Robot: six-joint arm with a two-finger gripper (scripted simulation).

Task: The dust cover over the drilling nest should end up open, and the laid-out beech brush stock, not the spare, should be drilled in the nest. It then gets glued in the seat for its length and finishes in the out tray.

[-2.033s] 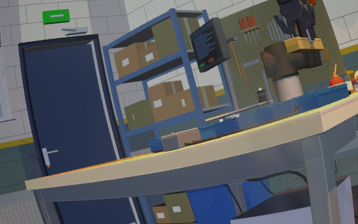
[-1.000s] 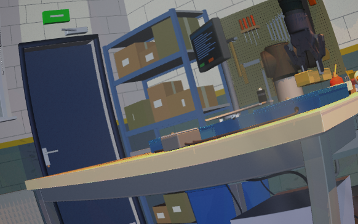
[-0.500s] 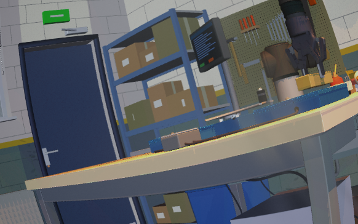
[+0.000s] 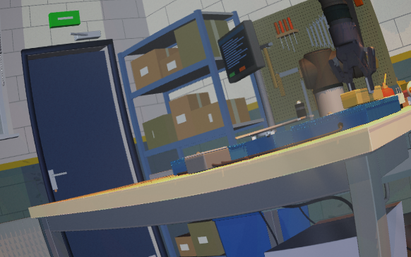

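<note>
The blue fixtures on the bench top hide the lower side of the pale beech block, which sits at the far right end of the table with my gripper closed around it from above. A thin wooden cover flap lies tilted over a blue nest near the middle of the bench. A grey-and-tan block rests on a blue tray at the near left part of the row.
Behind the bench stand a pegboard with tools, a monitor on a pole and a blue shelf of cardboard boxes. An orange bottle stands just right of the gripper. The table edge runs along the front.
</note>
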